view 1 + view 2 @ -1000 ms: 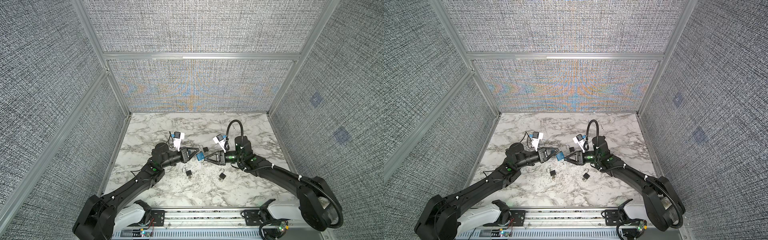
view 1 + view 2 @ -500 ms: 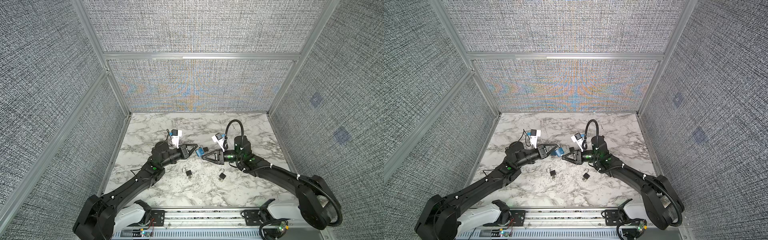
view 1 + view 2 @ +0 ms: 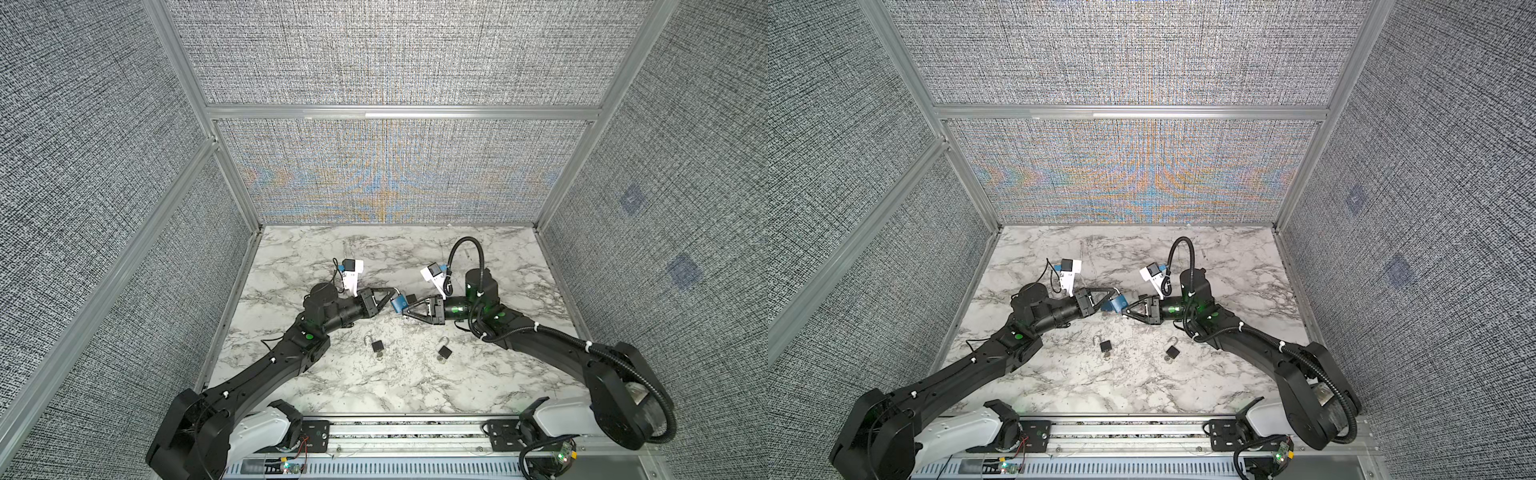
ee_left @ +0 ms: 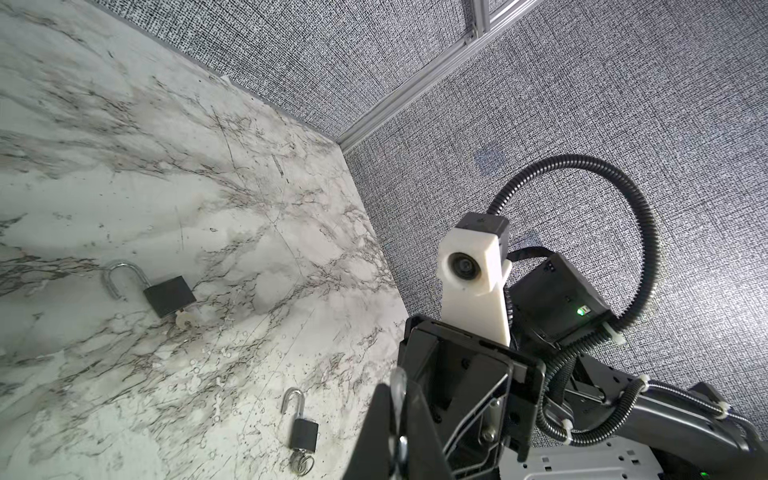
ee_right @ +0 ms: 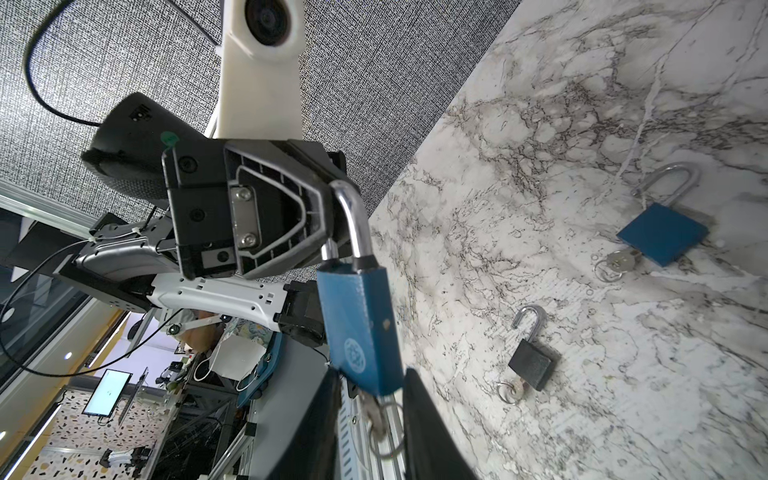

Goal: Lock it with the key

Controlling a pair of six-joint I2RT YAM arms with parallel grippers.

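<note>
- Light is bright and even; shadows on the marble tabletop (image 3: 374, 395) are soft and faint and sit close under both arms.
- Beyond the left gripper (image 3: 388, 298) and right gripper (image 3: 406, 312), the woven back wall (image 3: 386, 174) shimmers with coloured moiré in both top views.
- The frame posts (image 3: 183, 83) bow toward the picture edges, a wide-angle distortion.
- In the right wrist view the blue padlock (image 5: 361, 324) ahead of the right gripper is sharp and its shackle (image 5: 353, 216) glints. That gripper's own fingers (image 5: 432, 440) are dark and soft.

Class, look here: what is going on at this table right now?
The left gripper holds a blue padlock up by its shackle. The right gripper has its jaws either side of the key in the lock's base, apparently not clamped yet. Two black padlocks lie open on the marble table.
</note>
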